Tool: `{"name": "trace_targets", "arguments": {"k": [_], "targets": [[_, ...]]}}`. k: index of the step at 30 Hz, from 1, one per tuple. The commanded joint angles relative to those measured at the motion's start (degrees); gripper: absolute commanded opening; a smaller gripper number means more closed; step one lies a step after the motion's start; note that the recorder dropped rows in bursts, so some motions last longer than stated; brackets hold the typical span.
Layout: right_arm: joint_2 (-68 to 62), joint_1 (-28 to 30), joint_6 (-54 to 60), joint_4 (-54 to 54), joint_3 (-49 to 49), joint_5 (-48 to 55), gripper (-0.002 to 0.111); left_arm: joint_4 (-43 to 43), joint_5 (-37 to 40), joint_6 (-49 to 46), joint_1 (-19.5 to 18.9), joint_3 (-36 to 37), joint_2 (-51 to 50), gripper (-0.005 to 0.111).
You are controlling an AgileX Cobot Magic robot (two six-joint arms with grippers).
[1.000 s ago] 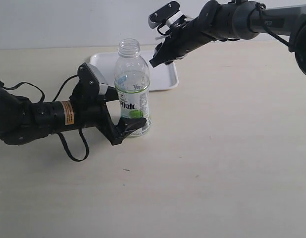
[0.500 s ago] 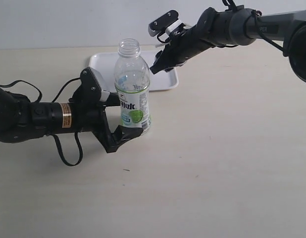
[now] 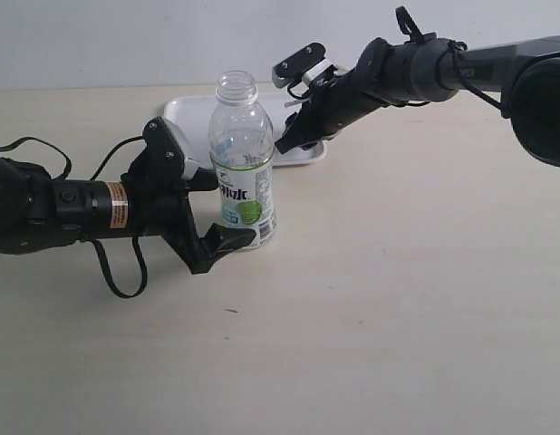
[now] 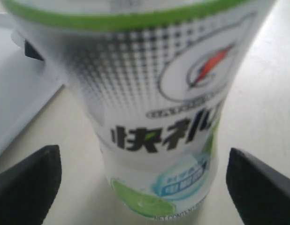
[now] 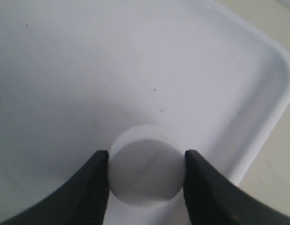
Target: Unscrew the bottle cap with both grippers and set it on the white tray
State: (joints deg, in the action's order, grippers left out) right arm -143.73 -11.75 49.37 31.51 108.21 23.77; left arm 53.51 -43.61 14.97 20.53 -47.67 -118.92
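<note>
Right gripper [image 3: 289, 140] is clamped on the cap [image 5: 146, 166], which is held low over the near right part of the tray [image 3: 182, 107]. Left gripper [image 3: 230, 210] is spread around the uncapped bottle [image 3: 242, 159], clear of its sides. Placing is judged to be in hand: the cap should be lowered and released.

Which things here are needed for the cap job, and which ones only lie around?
Needed for the job:
bottle
cap, held over the tray
tray
left gripper, open around the bottle
right gripper, shut on the cap

Only lying around:
dark speck on the table
</note>
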Motion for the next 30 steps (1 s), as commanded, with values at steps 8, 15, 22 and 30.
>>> {"name": "trace_targets", "arguments": {"k": [8,15,22,30], "targets": [[1.3,0.0,0.0,-0.4,0.2,0.0,0.065,-1.5,0.6,0.7,-0.1,0.5,0.5,0.090],[5.7,0.0,-1.3,-0.4,0.2,1.6,0.069,0.5,0.8,2.2,-0.1,0.5,1.2,0.090],[10.2,0.0,-2.1,-0.9,0.2,5.1,0.069,1.4,3.0,3.5,-0.1,2.6,3.9,0.070],[14.8,0.0,-14.4,-12.3,0.2,10.3,0.061,1.6,3.2,3.3,-0.1,5.1,5.5,0.069]]}}
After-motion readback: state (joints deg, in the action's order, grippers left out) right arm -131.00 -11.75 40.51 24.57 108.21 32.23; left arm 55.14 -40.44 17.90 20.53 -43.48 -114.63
